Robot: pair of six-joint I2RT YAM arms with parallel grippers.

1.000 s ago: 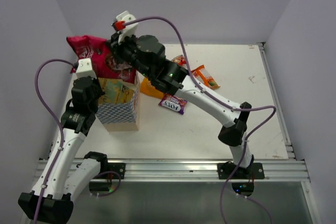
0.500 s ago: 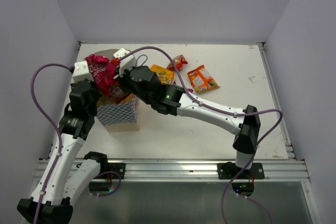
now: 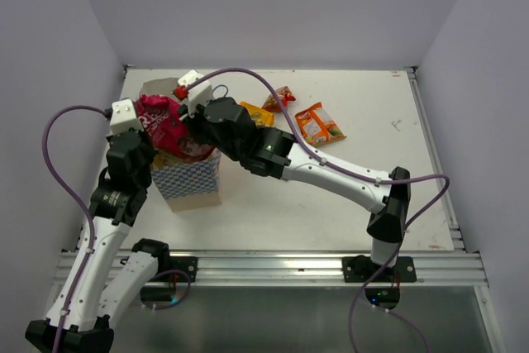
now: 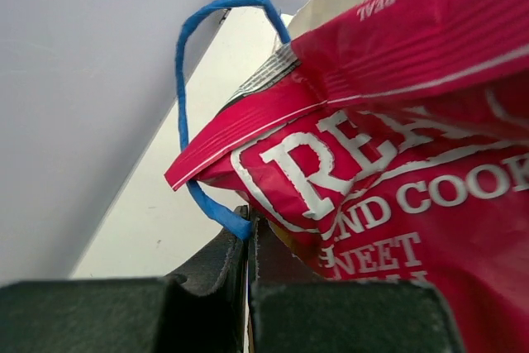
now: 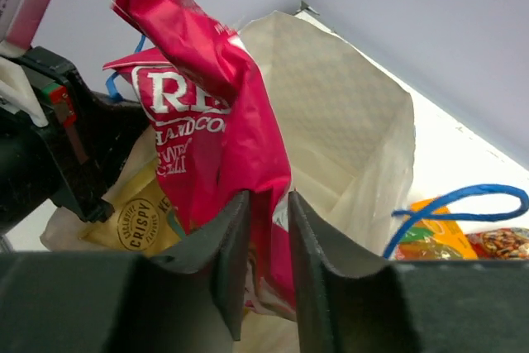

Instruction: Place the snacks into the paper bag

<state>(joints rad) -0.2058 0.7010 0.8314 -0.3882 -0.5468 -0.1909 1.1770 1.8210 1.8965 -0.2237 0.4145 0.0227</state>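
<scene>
The paper bag (image 3: 197,181) stands upright at the left, with its checkered band facing me. The large magenta bag (image 3: 164,124) sticks out of its mouth, on top of the tan chips bag (image 5: 136,221) inside. My right gripper (image 5: 269,200) is over the bag's mouth with its fingers opening around the magenta bag (image 5: 215,130). My left gripper (image 4: 248,225) is shut on the paper bag's rim at the blue cord handle (image 4: 180,64). The yellow-orange pouch (image 3: 256,113), small red packet (image 3: 281,98) and small orange packet (image 3: 321,124) lie on the table. The purple packet is hidden.
The right arm (image 3: 331,175) stretches across the middle of the table toward the bag. The paper bag's second blue handle (image 5: 463,200) hangs on its right side. Walls close off the left, back and right. A metal rail (image 3: 264,266) runs along the near edge.
My right gripper has come down, lowering the magenta bag from above the paper bag into its mouth. The arm now covers the purple packet. The left gripper stays on the rim.
</scene>
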